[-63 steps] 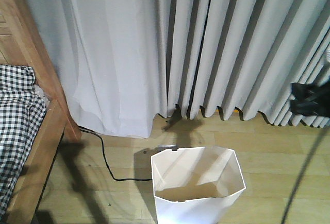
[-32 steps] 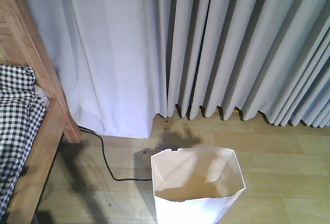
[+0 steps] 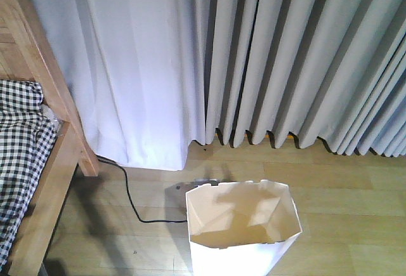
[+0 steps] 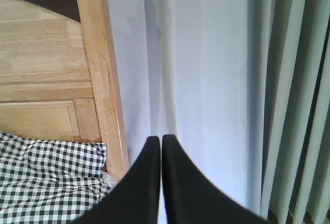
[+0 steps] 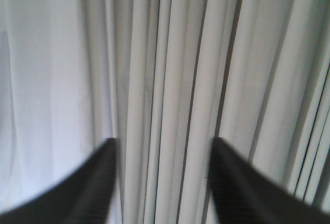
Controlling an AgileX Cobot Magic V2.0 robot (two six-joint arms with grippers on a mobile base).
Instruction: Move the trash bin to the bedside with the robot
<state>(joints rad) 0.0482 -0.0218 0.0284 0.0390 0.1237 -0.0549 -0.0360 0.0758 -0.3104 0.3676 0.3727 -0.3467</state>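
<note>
The long pale grey pleated curtain (image 3: 266,60) fills the whole upper part of the front view and reaches down to the light wooden plank floor (image 3: 355,200). At the left edge of the frame stands the bed with its light-brown wooden frame (image 3: 60,143) and the black-and-white checked bedding (image 3: 19,155). The white thin-walled plastic trash bin (image 3: 241,231) with an angular rim stands upright at the bottom centre of the frame, apart from the bed, with a strip of bare floor between them. The bin is empty inside, so I judge it is light and easy to tip, and its thin walls probably bend under pressure; the rim edge, perhaps near a corner where it is stiffer, seems the best place for taking hold. A thin black cable (image 3: 130,200) lies on the floor in the lower left, between the bin and the bed, and it could catch the bin if this is slid; to the right the floor is open. In the left wrist view the left gripper (image 4: 161,147) has its black fingers pressed together with nothing between them, pointing at the curtain to the right of the bed post. In the right wrist view the right gripper (image 5: 162,157) is spread wide and holds nothing, facing the curtain.
</note>
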